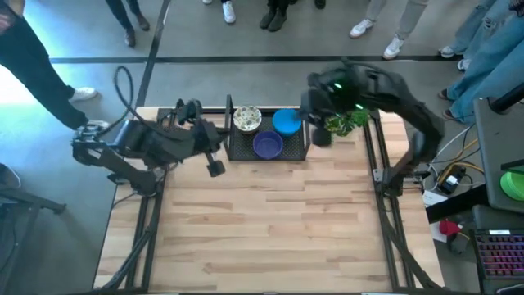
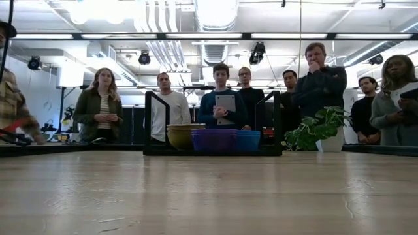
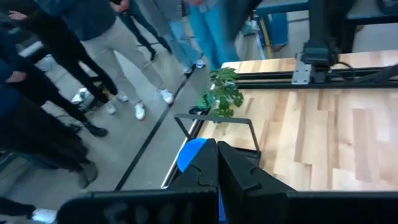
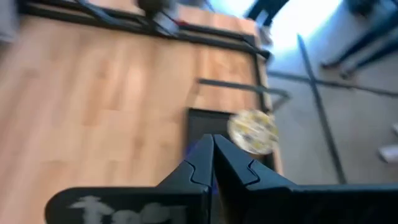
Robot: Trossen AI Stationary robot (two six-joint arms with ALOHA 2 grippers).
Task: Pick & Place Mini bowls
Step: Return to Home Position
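Mini bowls sit in the black mesh tray (image 1: 296,152) at the table's far edge: a cream speckled one (image 1: 247,120), a blue one (image 1: 286,123) and a purple one (image 1: 268,145). In the low view they stand side by side: cream (image 2: 185,136), purple (image 2: 214,139), blue (image 2: 248,139). Whether more bowls are nested under them I cannot tell. My left arm (image 1: 164,143) reaches in from the tray's left; its gripper (image 3: 216,155) is shut. My right arm (image 1: 368,86) hangs over the tray's right end; its gripper (image 4: 212,149) is shut.
A green leafy plant (image 1: 345,123) stands in a pot right of the tray, under my right arm, and shows in the low view (image 2: 317,127). The tray has upright handles (image 3: 214,118) at its ends. Bare wooden table (image 1: 270,221) spreads toward the near edge. People stand beyond the far edge.
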